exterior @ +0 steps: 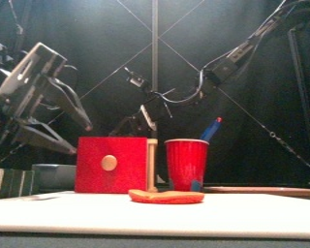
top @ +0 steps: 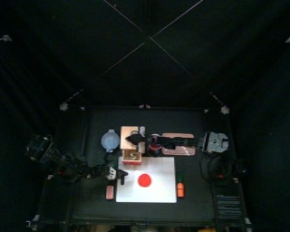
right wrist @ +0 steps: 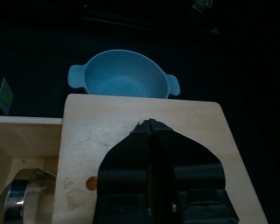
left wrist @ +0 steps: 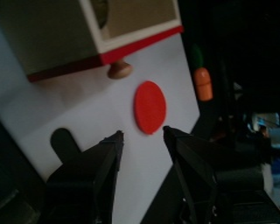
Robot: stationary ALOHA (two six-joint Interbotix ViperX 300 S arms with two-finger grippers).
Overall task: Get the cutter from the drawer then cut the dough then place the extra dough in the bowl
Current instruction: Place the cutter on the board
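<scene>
The left gripper's (left wrist: pixel 143 136) fingers are spread wide, holding nothing, near the red dough (left wrist: pixel 150 107) on the white board (left wrist: pixel 95 109). The right gripper's (right wrist: pixel 149 127) fingers look pressed together above the wooden box (right wrist: pixel 108 140). The cutter (right wrist: pixel 14 199) sits in the open drawer (right wrist: pixel 25 122). No cutting is done, and the bowl (right wrist: pixel 122 74) is empty

I have the left arm (top: pixel 65 165) low by the white board's left edge, left gripper (left wrist: pixel 143 144) jaws parted. The right arm (top: pixel 184 142) reaches past the middle near the back edge, right gripper (right wrist: pixel 150 131) jaws pressed together.
</scene>
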